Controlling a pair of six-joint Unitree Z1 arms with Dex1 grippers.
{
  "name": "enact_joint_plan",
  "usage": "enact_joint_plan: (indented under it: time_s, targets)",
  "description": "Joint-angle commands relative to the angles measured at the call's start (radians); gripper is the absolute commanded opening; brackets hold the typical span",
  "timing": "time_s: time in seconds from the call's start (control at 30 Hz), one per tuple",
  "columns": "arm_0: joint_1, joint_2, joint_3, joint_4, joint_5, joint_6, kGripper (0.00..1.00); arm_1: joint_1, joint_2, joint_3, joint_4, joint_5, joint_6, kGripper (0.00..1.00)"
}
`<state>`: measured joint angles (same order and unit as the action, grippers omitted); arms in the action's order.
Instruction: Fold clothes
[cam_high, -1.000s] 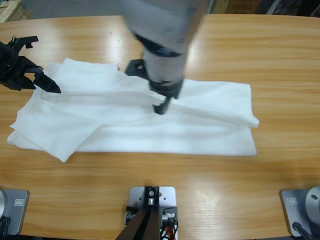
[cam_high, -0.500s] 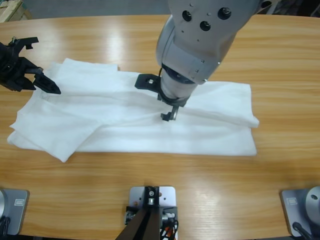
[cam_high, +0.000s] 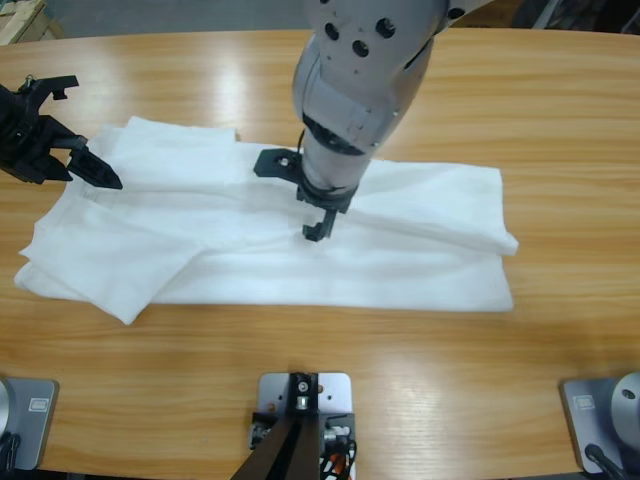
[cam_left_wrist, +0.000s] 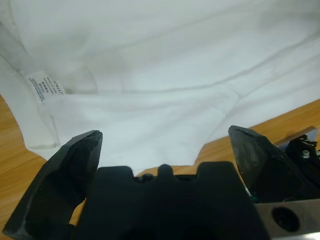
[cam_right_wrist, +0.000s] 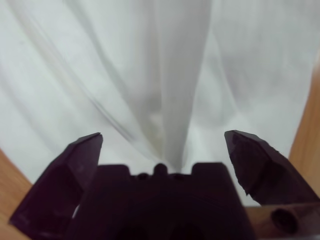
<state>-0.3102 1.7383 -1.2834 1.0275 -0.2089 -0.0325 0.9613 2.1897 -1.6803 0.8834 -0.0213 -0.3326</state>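
The clothes are one white T-shirt (cam_high: 240, 245) spread flat and lengthwise across the wooden table (cam_high: 560, 110), with folds and creases. My left gripper (cam_high: 88, 135) stands open at the shirt's left end. In the left wrist view its jaws (cam_left_wrist: 165, 140) frame the shirt (cam_left_wrist: 165, 65) and a small sewn label (cam_left_wrist: 46, 86). My right gripper (cam_high: 316, 228) comes down from the top over the shirt's middle. It is open in the right wrist view (cam_right_wrist: 162, 137), its jaws on either side of a raised ridge of the shirt (cam_right_wrist: 175, 100).
Bare wood runs all round the shirt. The right arm's big silver body (cam_high: 360, 70) hangs over the table's far middle and hides part of the shirt's far edge.
The right arm's body has shifted over the table. Its gripper swung a little right, then back left over the shirt's middle. The left gripper and the shirt have not moved.
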Motion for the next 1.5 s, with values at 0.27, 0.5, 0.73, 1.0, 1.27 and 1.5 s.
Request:
enact_joint_plan:
  time_s: [0.27, 0.5, 0.73, 1.0, 1.27, 1.5]
  targets:
    - [-0.010, 0.056, 0.032, -0.013, 0.008, -0.014, 0.977, -0.010, 0.120, -0.076, -0.007, 0.047, -0.017, 1.000]
    - [-0.010, 0.060, 0.032, -0.014, 0.008, -0.014, 0.977, -0.010, 0.154, -0.167, 0.036, 0.051, -0.025, 1.000]
    - [-0.010, 0.061, 0.030, -0.014, 0.010, -0.014, 0.977, -0.008, 0.177, -0.208, 0.062, 0.080, -0.028, 1.000]
    - [-0.010, 0.062, 0.030, -0.013, 0.011, -0.014, 0.977, 0.009, 0.197, -0.230, 0.068, 0.099, -0.028, 1.000]
    - [-0.010, 0.071, 0.027, -0.014, 0.011, -0.014, 0.977, 0.011, 0.206, -0.261, 0.088, 0.112, -0.029, 1.000]
    - [-0.010, 0.073, 0.026, -0.014, 0.011, -0.014, 0.977, 0.037, 0.228, -0.306, 0.117, 0.115, -0.029, 1.000]
